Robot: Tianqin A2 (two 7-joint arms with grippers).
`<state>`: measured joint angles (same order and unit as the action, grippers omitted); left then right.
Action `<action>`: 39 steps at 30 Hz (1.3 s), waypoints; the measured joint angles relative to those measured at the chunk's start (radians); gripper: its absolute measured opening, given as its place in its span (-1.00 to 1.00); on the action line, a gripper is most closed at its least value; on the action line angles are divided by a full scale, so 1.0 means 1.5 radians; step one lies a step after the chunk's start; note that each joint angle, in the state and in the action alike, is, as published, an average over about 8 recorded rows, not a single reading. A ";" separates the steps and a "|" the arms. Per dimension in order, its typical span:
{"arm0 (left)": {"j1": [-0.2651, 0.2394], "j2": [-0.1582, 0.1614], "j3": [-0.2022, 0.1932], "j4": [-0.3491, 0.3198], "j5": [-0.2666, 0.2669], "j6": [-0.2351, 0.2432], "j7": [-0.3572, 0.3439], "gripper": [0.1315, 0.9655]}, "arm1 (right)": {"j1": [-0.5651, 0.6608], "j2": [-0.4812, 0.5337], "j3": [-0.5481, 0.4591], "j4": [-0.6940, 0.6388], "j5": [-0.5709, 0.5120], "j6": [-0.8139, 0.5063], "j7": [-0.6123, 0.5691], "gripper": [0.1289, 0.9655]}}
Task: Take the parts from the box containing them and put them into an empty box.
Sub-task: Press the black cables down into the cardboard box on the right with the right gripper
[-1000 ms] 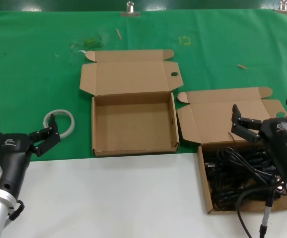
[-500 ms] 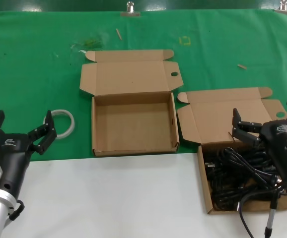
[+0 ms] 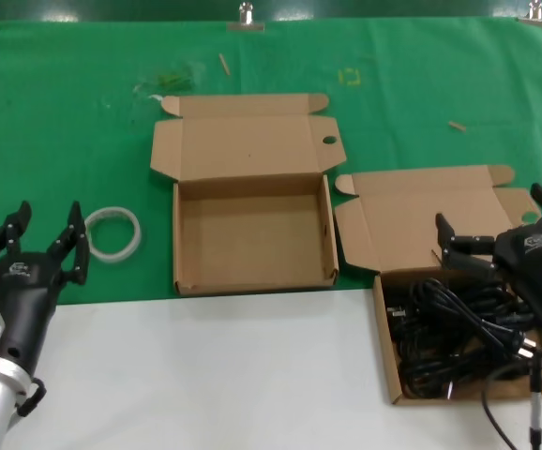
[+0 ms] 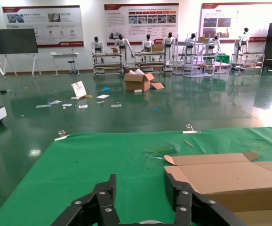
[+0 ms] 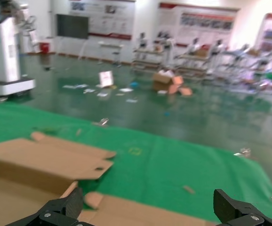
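My right gripper (image 3: 501,230) hangs over the back edge of the full box (image 3: 389,352), fingers (image 3: 459,247) spread wide apart and holding nothing. The cords (image 3: 454,328) lie tangled inside that box, at the right on the white bench (image 3: 205,366). The empty box (image 3: 252,234) sits open to its left on the green cloth (image 3: 65,112), lid folded back. My left gripper (image 3: 44,246) waits at the near left, fingers (image 3: 76,242) apart, just beside the white ring (image 3: 112,232).
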<state>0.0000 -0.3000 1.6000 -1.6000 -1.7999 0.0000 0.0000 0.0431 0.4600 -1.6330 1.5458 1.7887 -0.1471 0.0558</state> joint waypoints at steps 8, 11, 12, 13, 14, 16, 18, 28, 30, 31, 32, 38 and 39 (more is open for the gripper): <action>0.000 0.000 0.000 0.000 0.000 0.000 0.000 -0.52 | 0.018 0.115 -0.021 -0.030 0.017 -0.126 0.035 1.00; 0.000 0.000 0.000 0.000 0.000 0.000 0.000 -0.61 | 0.030 0.161 -0.026 -0.038 0.022 -0.183 0.036 1.00; 0.000 0.000 0.000 0.000 0.000 0.000 0.000 -0.64 | 0.035 0.176 -0.028 -0.040 0.022 -0.202 0.038 1.00; 0.000 0.000 0.000 0.000 0.000 0.000 0.000 -0.68 | 0.042 0.193 -0.032 -0.042 0.022 -0.222 0.041 1.00; 0.000 0.000 0.000 0.000 0.000 0.000 0.000 -0.72 | 0.049 0.210 -0.036 -0.044 0.022 -0.242 0.045 1.00; 0.000 0.000 0.000 0.000 0.000 0.000 0.000 -0.79 | 0.065 0.243 -0.046 -0.047 0.018 -0.281 0.057 1.00; 0.000 0.000 0.000 0.000 0.000 0.000 0.000 -0.86 | 0.084 0.274 -0.059 -0.050 0.013 -0.322 0.070 1.00; 0.000 0.000 0.000 0.000 0.000 0.000 0.000 -0.94 | 0.187 0.373 -0.134 -0.072 -0.031 -0.529 0.070 1.00; 0.000 0.000 0.000 0.000 0.000 0.000 0.000 -0.97 | 0.207 0.378 -0.148 -0.081 -0.045 -0.558 0.060 1.00; 0.000 0.000 0.000 0.000 0.000 0.000 0.000 -0.97 | 0.215 0.378 -0.155 -0.086 -0.052 -0.569 0.055 1.00; 0.000 0.000 0.000 0.000 0.000 0.000 0.000 -0.98 | 0.225 0.376 -0.161 -0.091 -0.060 -0.578 0.052 1.00; 0.000 0.000 0.000 0.000 0.000 0.000 0.000 -0.98 | 0.278 0.342 -0.197 -0.126 -0.106 -0.602 0.038 1.00; 0.000 0.000 0.000 0.000 0.000 0.000 0.000 -0.98 | 0.286 0.334 -0.202 -0.132 -0.113 -0.603 0.036 1.00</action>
<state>0.0000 -0.3000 1.6000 -1.6000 -1.7998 0.0000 -0.0001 0.4726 0.9617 -1.9359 1.3474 1.6192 -1.0522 0.1103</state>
